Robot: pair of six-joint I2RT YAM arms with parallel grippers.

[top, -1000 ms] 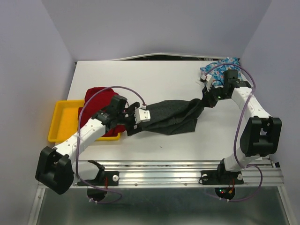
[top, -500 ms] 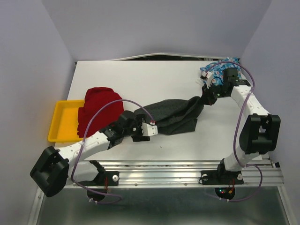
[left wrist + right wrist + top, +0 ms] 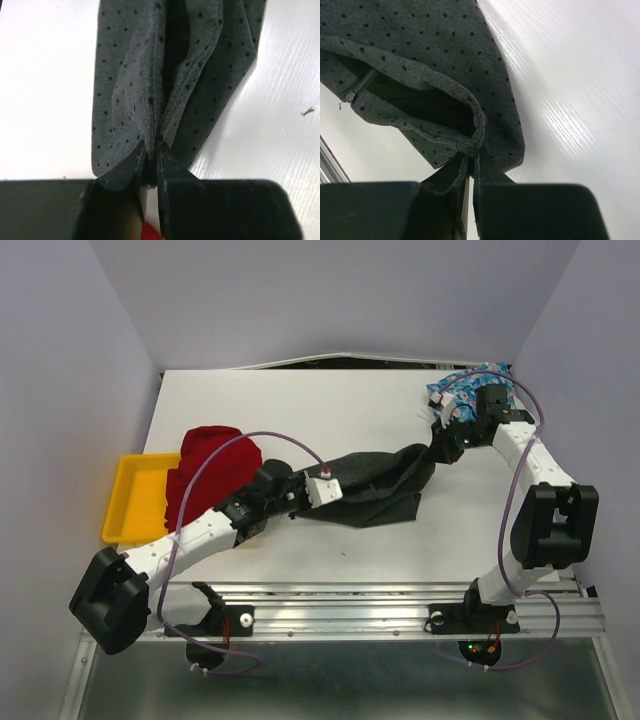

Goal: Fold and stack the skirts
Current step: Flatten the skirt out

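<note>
The dark grey dotted skirt (image 3: 380, 485) lies stretched across the white table between both arms. My left gripper (image 3: 332, 494) is shut on its left end; in the left wrist view the jaws (image 3: 151, 150) pinch a gathered fold of the dotted cloth (image 3: 135, 75). My right gripper (image 3: 443, 447) is shut on the skirt's far right end, with the hem (image 3: 420, 50) bunched between its jaws (image 3: 471, 162). The red skirt (image 3: 210, 465) sits heaped at the left, partly over the yellow tray (image 3: 130, 505). The blue floral skirt (image 3: 447, 390) lies at the back right, partly hidden by the right arm.
Lilac walls close in the table on the left, back and right. A metal rail (image 3: 400, 602) with the arm bases runs along the near edge. Purple cables loop above both arms. A small dark speck (image 3: 306, 111) lies on the table beside the skirt.
The left gripper, open a second ago, swung toward the near edge and back, then closed on the grey skirt's left end. The right arm has held still.
</note>
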